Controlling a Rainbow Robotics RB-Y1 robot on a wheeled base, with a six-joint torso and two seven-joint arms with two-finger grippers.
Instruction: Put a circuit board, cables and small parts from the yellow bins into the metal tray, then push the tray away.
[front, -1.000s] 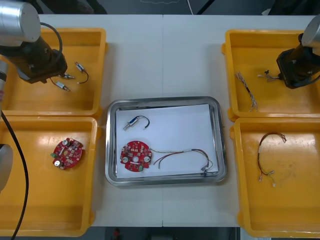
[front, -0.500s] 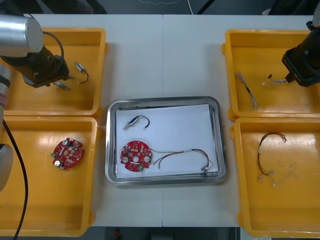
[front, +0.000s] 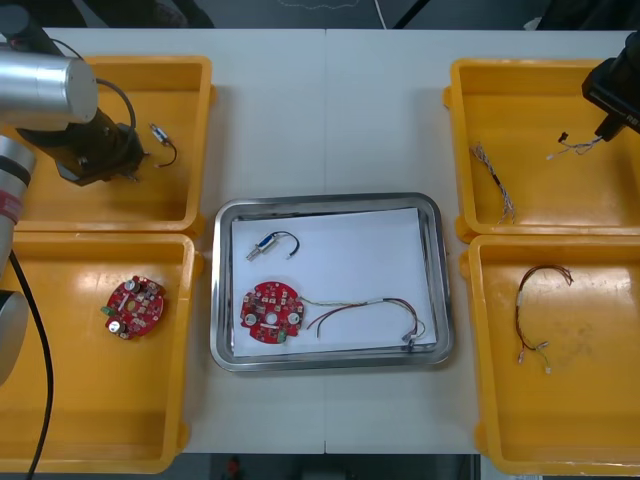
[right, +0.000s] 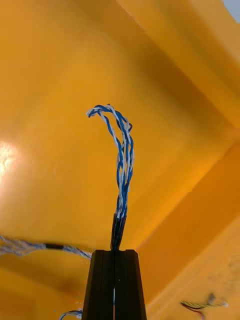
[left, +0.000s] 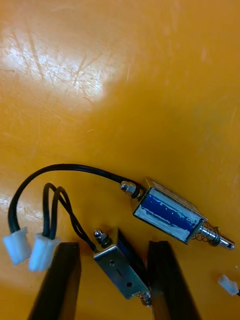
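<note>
Two tools are busy at once, and each carries its own risk. Our right tool (right: 115, 254) is clamped tight on the black sleeve at the middle of a twisted blue and white cable (right: 122, 160), above the floor of the far right yellow bin (front: 560, 205); the rest of the cable stands free beyond the fingers (right: 102, 282). We judge that grip thin: just the sleeve is pinched, so a quick swing toward the metal tray (front: 326, 201) could let it slide out and fall on the bench (front: 330, 110) short of the tray. The loose length could also catch the bin wall, or drag along the second twisted cable (front: 493, 180) lying in the same bin.

Our left tool (left: 112, 245) is down in the far left yellow bin (front: 150, 205), fingers spread wide with nothing gripped, straddling a small metal part (left: 122, 267) that lies at a slant between them. A second small metal part (left: 175, 215) lies just beyond, and the black cables (left: 75, 166) of both run close together beside one finger. Closing on a slanted body may spin it or squeeze it out; looped cables may bring the neighbour up too.

The tray already holds a red circuit board (front: 272, 310), a red and yellow cable (front: 350, 310) and a metal part with a black cable (front: 272, 243), so a careless drop could land on them or hang over the rim.
</note>
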